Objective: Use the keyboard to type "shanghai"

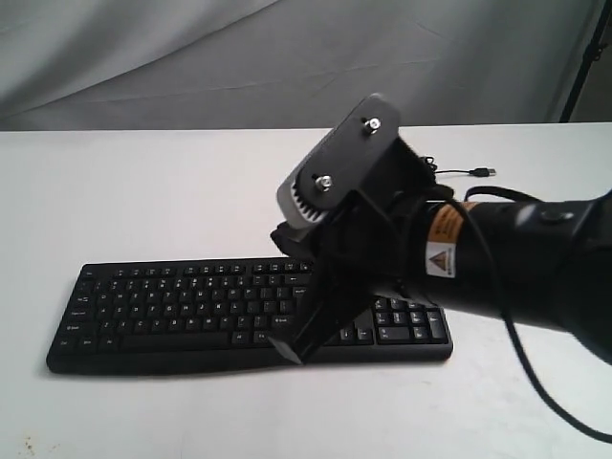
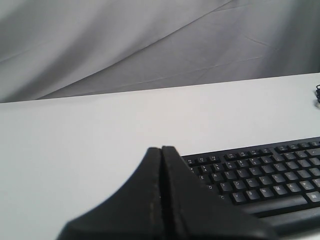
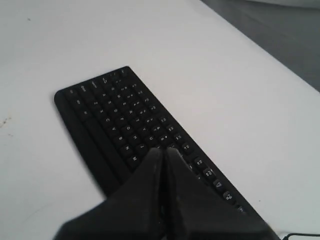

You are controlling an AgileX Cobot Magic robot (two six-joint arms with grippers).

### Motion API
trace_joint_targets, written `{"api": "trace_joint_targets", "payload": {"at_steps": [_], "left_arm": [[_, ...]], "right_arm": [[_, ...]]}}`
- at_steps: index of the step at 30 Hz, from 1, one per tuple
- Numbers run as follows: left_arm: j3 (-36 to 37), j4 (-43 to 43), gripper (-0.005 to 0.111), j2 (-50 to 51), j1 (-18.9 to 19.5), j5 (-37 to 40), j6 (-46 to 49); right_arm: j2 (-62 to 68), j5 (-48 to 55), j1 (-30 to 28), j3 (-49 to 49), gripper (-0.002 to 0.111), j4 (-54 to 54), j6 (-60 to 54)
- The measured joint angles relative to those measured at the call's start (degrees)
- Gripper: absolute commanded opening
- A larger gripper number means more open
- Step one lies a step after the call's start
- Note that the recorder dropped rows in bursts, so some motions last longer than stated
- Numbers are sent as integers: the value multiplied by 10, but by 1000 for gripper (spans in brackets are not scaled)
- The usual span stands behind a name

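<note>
— When we checked the outside cam, where was the keyboard (image 1: 191,306)?

— Flat on the white table (image 1: 143,182), long side toward the cam, num pad (image 1: 411,320) at the right end. It sat nearer the table's front edge than the back.

— And the right gripper (image 1: 290,352)?

— We saw it angled down from the right. In that view its tip lined up w/ the keyboard's back edge, btw the letter block and the num pad. Its fingers were pressed together, no gap, nothing held.

— Was it touching a key?

— No, it was well above the keys. Its wrist cam showed the tip over the letter rows, but the fingers themselves hid the spot beneath.

— Left gripper (image 2: 161,149)?

— Only its own wrist cam showed it. Fingers were likewise flat against each other, nothing btw them. It hung near one end of the keyboard w/ bare table around the tip. It was well above the table.

— Anything else?

— We noted a thin black cable (image 1: 459,173) w/ its plug lying on the table behind the right arm (image 1: 507,258), and a grey cloth (image 1: 287,57) hanging at the back.
</note>
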Motion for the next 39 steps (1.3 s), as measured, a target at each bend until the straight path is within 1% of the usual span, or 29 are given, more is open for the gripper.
{"api": "trace_joint_targets", "payload": {"at_steps": [7, 10, 16, 20, 24, 26, 31, 35, 39], "left_arm": [[0, 0, 0, 0, 0, 0, 0], [0, 0, 0, 0, 0, 0, 0], [0, 0, 0, 0, 0, 0, 0], [0, 0, 0, 0, 0, 0, 0], [0, 0, 0, 0, 0, 0, 0], [0, 0, 0, 0, 0, 0, 0], [0, 0, 0, 0, 0, 0, 0], [0, 0, 0, 0, 0, 0, 0], [0, 0, 0, 0, 0, 0, 0]], "right_arm": [[-117, 0, -2, 51, 0, 0, 0], [-182, 0, -20, 89, 0, 0, 0], [-319, 0, -115, 183, 0, 0, 0], [-440, 0, -179, 268, 0, 0, 0], [-564, 1, -213, 341, 0, 0, 0], [-625, 2, -223, 369, 0, 0, 0], [-718, 2, -232, 396, 0, 0, 0], [-734, 13, -232, 398, 0, 0, 0], [-740, 48, -241, 398, 0, 0, 0]]}}
